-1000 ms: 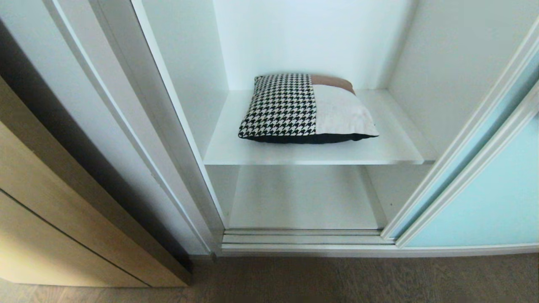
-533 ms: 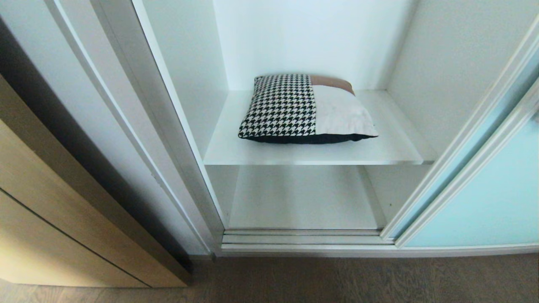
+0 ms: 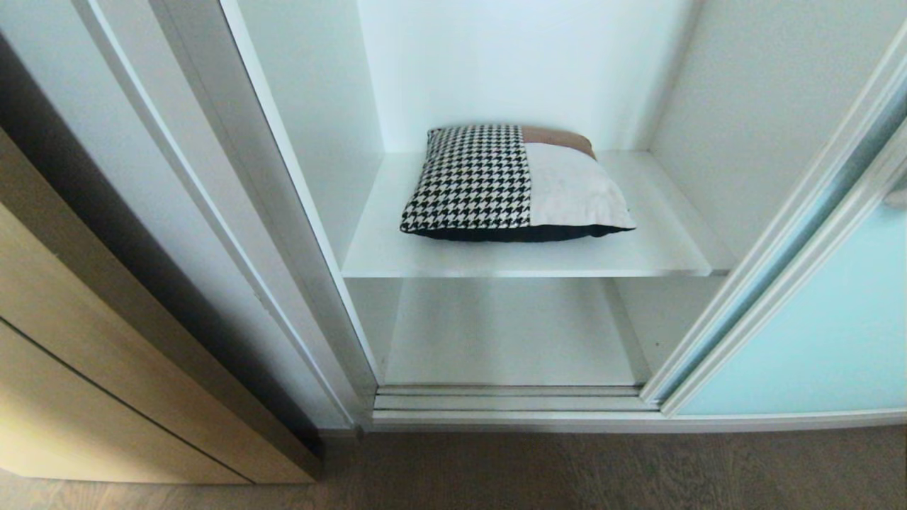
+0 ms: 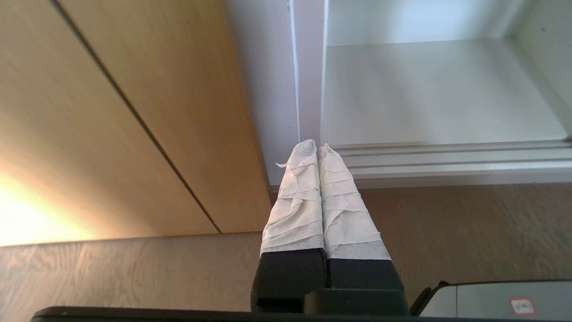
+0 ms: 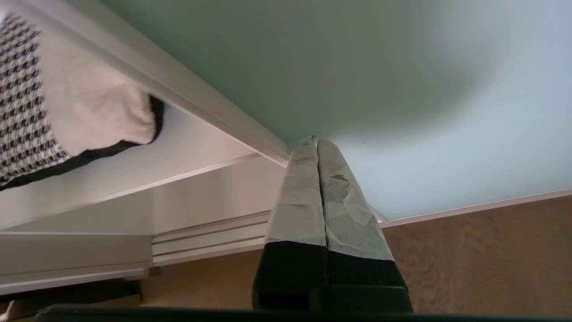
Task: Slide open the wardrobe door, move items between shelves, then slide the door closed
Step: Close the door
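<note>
The right gripper (image 5: pixel 316 142), its 2 taped fingers pressed together and holding nothing, sits with its tips against the sliding wardrobe door (image 5: pixel 402 89), just beside the frame edge facing the opening. The door stands slid aside; the cushion (image 3: pixel 514 180) lies on the upper shelf (image 3: pixel 659 248), beyond that frame edge from the tips, with a bare lower shelf (image 3: pixel 506 333) beneath. Judging by this, the step in hand is working the door; closing it calls for a sideways push along the floor track (image 3: pixel 510 400). The head view shows the whole opening and, of the arms, only the right gripper's fingertips at the far right edge. Only the left wrist view shows the left gripper (image 4: pixel 318 145), fingers together and empty, parked low over the wooden floor (image 4: pixel 134 273) near the wooden cabinet front (image 4: pixel 111 112).
</note>
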Motion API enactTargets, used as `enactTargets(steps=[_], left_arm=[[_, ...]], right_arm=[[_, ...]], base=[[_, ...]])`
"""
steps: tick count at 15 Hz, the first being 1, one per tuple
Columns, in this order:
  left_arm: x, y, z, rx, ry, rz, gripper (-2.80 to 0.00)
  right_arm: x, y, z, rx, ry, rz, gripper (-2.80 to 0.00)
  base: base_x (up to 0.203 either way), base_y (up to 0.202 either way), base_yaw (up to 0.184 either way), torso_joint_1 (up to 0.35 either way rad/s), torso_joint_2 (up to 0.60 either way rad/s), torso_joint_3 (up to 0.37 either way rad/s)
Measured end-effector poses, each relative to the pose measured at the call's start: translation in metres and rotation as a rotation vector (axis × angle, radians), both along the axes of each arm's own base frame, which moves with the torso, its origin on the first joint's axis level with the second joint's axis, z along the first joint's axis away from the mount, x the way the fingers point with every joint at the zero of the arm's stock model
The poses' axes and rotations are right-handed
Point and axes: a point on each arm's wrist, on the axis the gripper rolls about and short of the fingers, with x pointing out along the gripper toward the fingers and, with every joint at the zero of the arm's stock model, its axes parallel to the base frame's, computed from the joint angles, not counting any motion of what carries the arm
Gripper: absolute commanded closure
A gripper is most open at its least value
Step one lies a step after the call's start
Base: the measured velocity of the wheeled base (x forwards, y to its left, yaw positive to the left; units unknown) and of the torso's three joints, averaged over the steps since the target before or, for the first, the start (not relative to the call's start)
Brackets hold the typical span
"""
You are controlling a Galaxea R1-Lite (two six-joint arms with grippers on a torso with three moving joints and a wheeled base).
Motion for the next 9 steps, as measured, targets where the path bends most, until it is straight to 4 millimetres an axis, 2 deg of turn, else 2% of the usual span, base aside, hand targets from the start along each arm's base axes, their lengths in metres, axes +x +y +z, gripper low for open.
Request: enactTargets(steps=[6,9], left_arm=[[0.000,0.000,0.000,0.000,0.000,-0.001,0.00],[0.000,0.000,0.000,0.000,0.000,-0.001,0.00]], right_arm=[[-0.015,0.041,0.002,-0.001,-0.002,0.112,0.00],[-0.017,0.070,0.004,-0.013,-0.006,0.177,0.00]], base=[[0.000,0.000,0.000,0.000,0.00,0.000],[0.000,0.000,0.000,0.000,0.00,0.000]])
